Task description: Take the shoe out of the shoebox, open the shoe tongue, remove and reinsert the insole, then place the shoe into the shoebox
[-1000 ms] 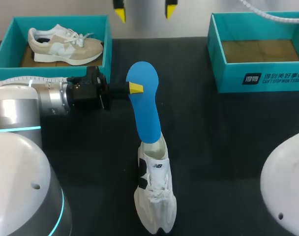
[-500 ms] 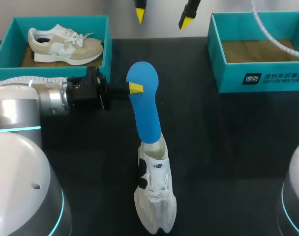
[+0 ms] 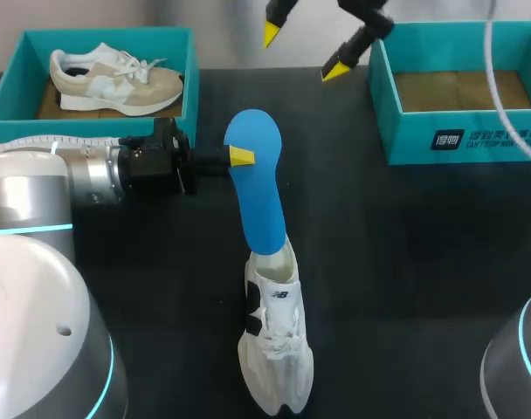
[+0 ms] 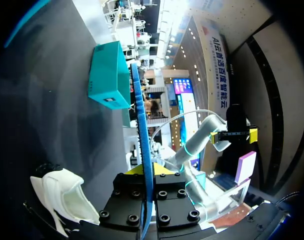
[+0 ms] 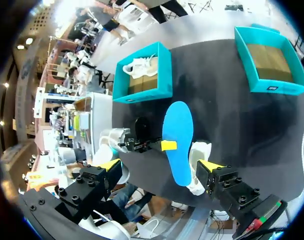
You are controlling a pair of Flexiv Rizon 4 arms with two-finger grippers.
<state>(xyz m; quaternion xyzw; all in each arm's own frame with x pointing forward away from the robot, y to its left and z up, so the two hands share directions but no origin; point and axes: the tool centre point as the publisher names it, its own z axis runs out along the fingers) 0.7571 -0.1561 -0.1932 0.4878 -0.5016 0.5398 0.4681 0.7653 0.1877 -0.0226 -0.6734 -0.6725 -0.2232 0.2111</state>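
A white shoe [image 3: 276, 347] lies on the dark table, toe toward the near edge. A blue insole [image 3: 258, 196] rises out of its opening, tilted up toward the table's far side. My left gripper [image 3: 237, 157] comes in from the left, shut on the insole's upper part. In the left wrist view the insole [image 4: 143, 145] runs edge-on between the fingers of the left gripper [image 4: 148, 171], with the shoe [image 4: 62, 197] beside it. My right gripper [image 3: 303, 52] hangs open high over the far middle, holding nothing. From the right wrist view the insole [image 5: 178, 135] and shoe [image 5: 200, 149] lie below the right gripper [image 5: 159, 167].
A teal shoebox [image 3: 192, 83] at the far left holds a beige shoe [image 3: 117, 77]. Another teal shoebox [image 3: 475, 140] at the far right shows only its brown floor. The dark tabletop [image 3: 405, 262] spreads to the right of the white shoe.
My right gripper has shifted to the right and tilted, still open. The left gripper, the insole and the shoe have stayed where they were.
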